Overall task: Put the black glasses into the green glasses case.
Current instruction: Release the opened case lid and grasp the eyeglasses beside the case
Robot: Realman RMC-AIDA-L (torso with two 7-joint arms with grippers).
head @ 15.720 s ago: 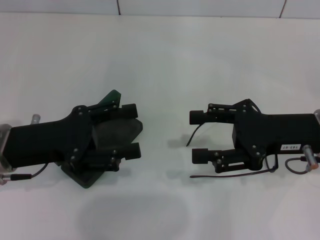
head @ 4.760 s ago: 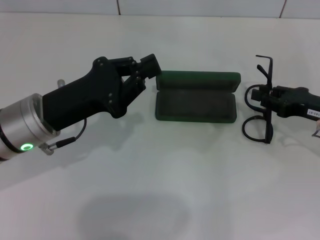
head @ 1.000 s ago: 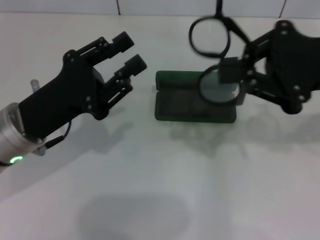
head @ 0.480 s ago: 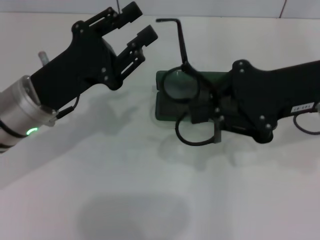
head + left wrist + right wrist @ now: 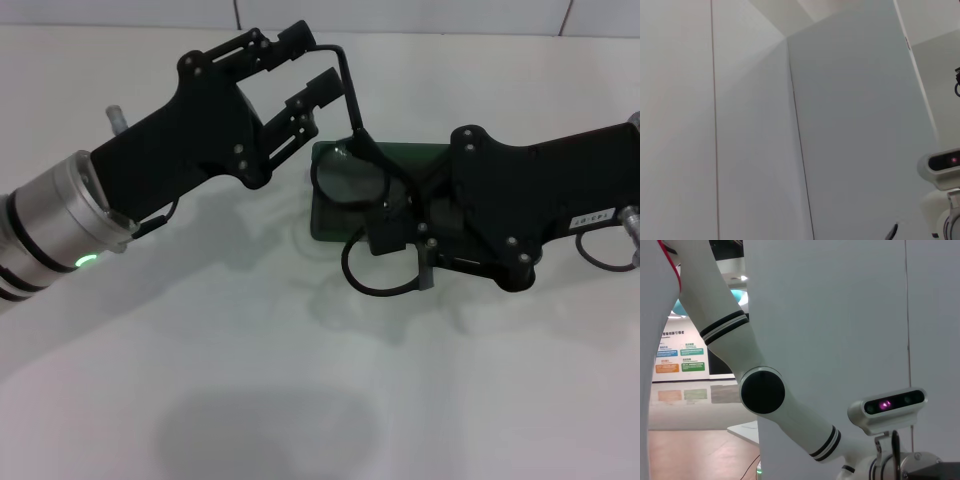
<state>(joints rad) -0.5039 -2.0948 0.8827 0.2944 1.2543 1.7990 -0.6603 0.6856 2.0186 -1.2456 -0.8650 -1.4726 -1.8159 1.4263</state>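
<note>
Over the case (image 5: pixel 330 215), right gripper (image 5: pixel 400 238) pinches the glasses (image 5: pixel 362 190) at the bridge; light, fragile. Left gripper (image 5: pixel 312 62) spread.

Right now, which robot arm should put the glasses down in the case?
The right arm, probably. Its gripper already holds the black glasses over the open green glasses case. The left gripper is open and empty, up beside one temple arm, off the case's left end.

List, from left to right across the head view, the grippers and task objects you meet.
Left gripper → black glasses, held over the green case → right gripper.
</note>
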